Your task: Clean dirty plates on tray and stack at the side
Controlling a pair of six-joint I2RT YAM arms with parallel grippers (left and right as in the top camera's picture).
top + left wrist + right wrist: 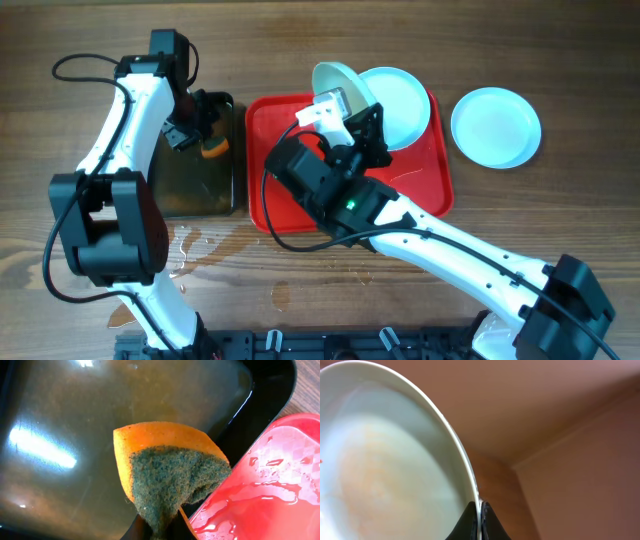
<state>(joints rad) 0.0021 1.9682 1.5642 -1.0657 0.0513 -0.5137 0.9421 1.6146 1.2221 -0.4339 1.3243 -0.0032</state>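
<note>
1. The right gripper [480,519] is pinched narrowly on the rim of the raised plate [385,470]. That plate is held tilted on edge above the 12 o'clock side of the red tray [275,150], and a faint orange-brown smear is seen on its face.
2. The left gripper [205,138] is clamped on an orange sponge [167,467] with a green scouring face. It is held over the black tray [195,190] of brownish water, at 9 o'clock from the red tray.
3. A second plate [405,100] lies in the red tray's 1 o'clock corner, just beside the raised one. A third plate [495,127] rests on the table [560,60] at 3 o'clock, off the tray.
4. Only the thin rim is gripped, so the raised plate could be levered round or pushed out of the jaws if the sponge is pressed hard against its face.
5. If it slipped, the second plate would probably be struck, since it lies close below.
6. Dirty water could be dripped across the table while the sponge is carried over; wet puddles [190,250] are seen at 6 o'clock of the black tray.
7. A collision of the two arms is judged possible, as they must meet over the red tray's left half.
</note>
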